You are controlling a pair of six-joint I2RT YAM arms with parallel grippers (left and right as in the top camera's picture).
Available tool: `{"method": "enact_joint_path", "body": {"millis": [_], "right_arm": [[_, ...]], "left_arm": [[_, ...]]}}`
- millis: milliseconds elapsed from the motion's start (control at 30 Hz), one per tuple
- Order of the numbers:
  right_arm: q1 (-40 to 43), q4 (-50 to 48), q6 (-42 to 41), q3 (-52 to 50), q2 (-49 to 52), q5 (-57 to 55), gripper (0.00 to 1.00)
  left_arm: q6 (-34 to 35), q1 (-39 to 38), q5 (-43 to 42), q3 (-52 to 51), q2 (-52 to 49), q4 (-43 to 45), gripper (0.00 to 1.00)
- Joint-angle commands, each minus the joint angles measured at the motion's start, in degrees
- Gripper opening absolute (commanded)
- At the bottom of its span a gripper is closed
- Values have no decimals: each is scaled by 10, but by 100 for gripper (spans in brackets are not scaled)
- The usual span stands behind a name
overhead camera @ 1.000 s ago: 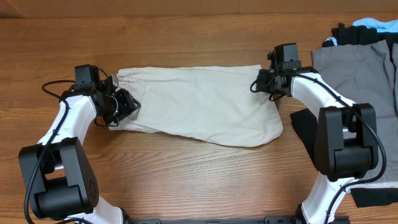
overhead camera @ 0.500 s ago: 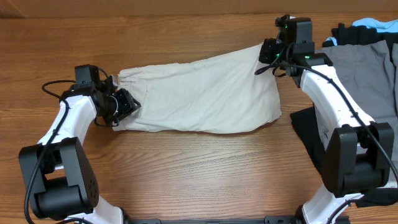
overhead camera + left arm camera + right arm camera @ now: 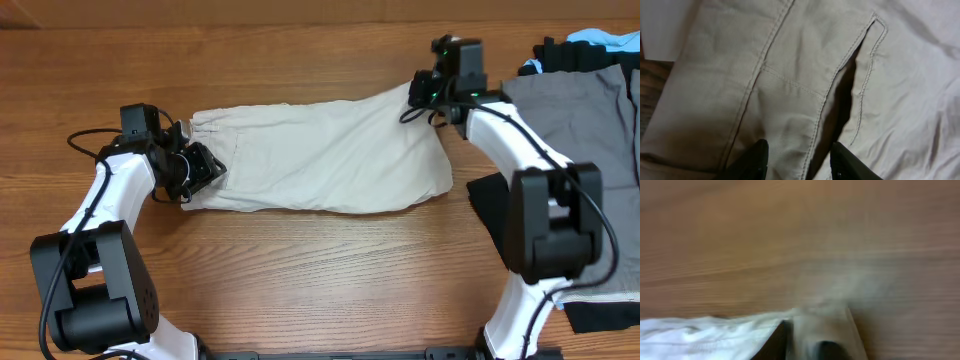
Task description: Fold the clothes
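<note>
Wood-grain tabletop (image 3: 300,290), viewed from above. At centre, beige shorts (image 3: 320,165), spread lengthwise between the two arms, waistband end to the left, leg hems to the right. Left hand (image 3: 198,169) at the waistband end, set down on the cloth. In the left wrist view, fingers (image 3: 756,161) spread apart, with stitched fabric and a gaping pocket slit (image 3: 842,105) just ahead of them. Right hand (image 3: 418,92) at the far right corner of the shorts, opening on that corner and letting it go. Corner drawn up and outward into a point, remainder of the hem lying on the wood. Right wrist view blurred: pale strip of cloth between dark fingers (image 3: 826,349), bare wood beyond. On the right side of the tabletop, grey shorts (image 3: 585,110), not touching the beige pair. Near them a black garment (image 3: 487,205) and, at the top right edge, a light-blue garment (image 3: 605,38).
</note>
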State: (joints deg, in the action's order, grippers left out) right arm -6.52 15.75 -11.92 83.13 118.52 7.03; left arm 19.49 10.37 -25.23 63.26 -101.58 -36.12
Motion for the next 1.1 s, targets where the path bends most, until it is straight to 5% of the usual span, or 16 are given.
{"method": "enact_joint_path", "body": {"millis": [0, 300, 567, 700, 1067], "right_arm": [[-5, 6, -5, 7, 31, -5, 37], [17, 81, -5, 43, -22, -18, 100], [30, 250, -4, 89, -161, -18, 100], [30, 360, -5, 87, -167, -5, 100], [28, 446, -5, 56, -164, 8, 100]], "left_arm": [[3, 1, 9, 7, -3, 2, 44], [20, 1, 19, 7, -3, 9, 44], [-16, 6, 19, 61, 19, 16, 55], [-84, 7, 21, 96, 31, 16, 100], [-92, 7, 136, 94, -20, -12, 100]]}}
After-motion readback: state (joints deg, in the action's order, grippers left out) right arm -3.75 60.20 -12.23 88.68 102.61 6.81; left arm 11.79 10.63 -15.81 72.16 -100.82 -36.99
